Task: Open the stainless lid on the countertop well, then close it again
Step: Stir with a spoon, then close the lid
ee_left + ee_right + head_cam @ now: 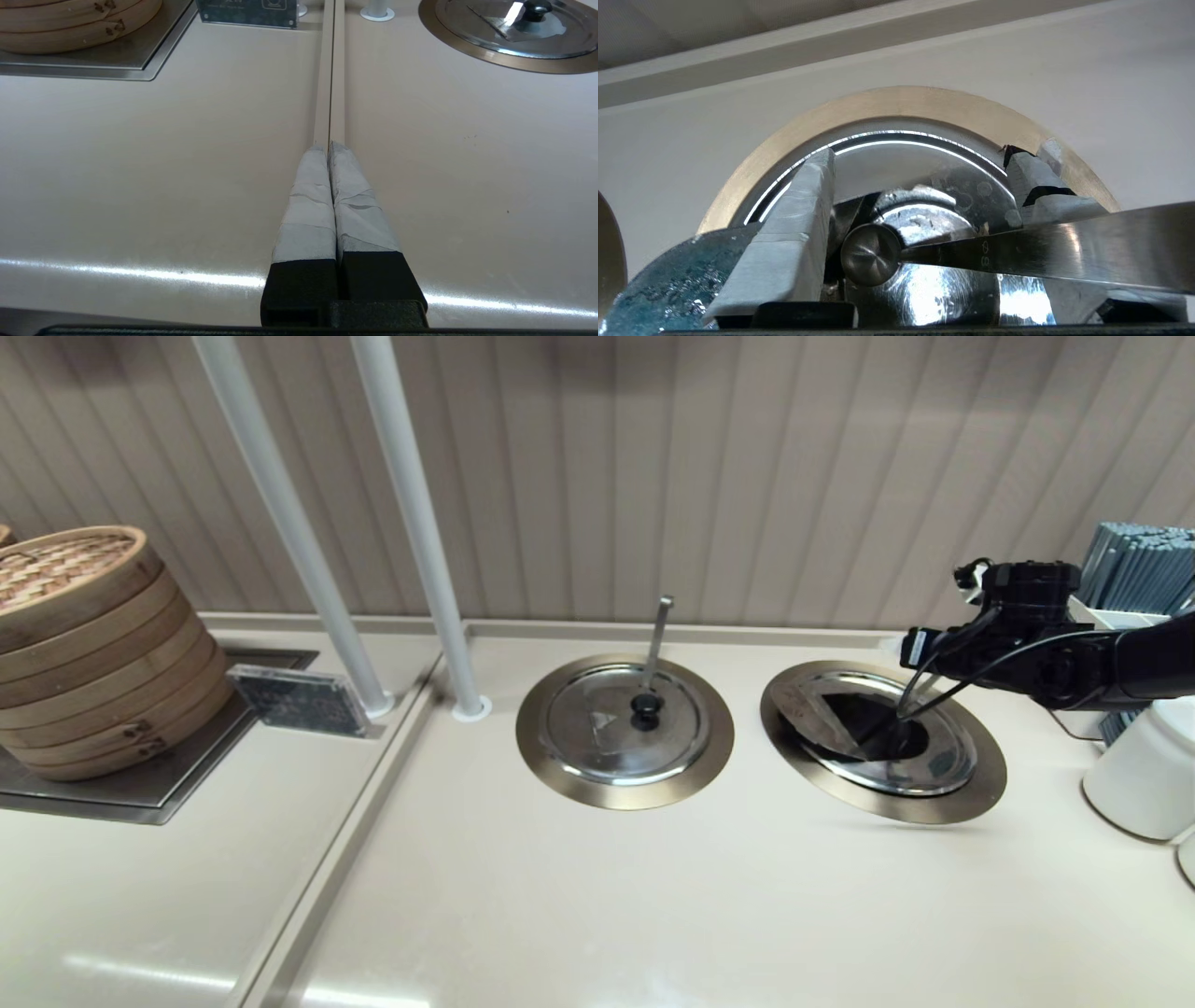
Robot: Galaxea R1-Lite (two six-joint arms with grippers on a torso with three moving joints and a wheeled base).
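Observation:
The stainless lid (934,756) lies in the countertop well, ringed by the bronze-tinted flange (980,789), at the right of the counter. My right gripper (898,721) reaches in from the right, low over the lid's centre. In the right wrist view this right gripper (922,158) is open: the taped fingers (798,224) stand on either side of the round knob (871,254), one close to it and the other well clear. The flat ladle handle (1064,252) slants across in front of the lid (920,163). My left gripper (329,145) is shut and parked over the counter seam.
The twin lid (597,728) with its upright ladle handle (658,635) sits left of the well. Two white poles (420,523) rise to the left of it. Stacked bamboo steamers (84,644) stand far left. A white jar (1144,765) and a holder of grey sticks (1144,560) crowd the right arm.

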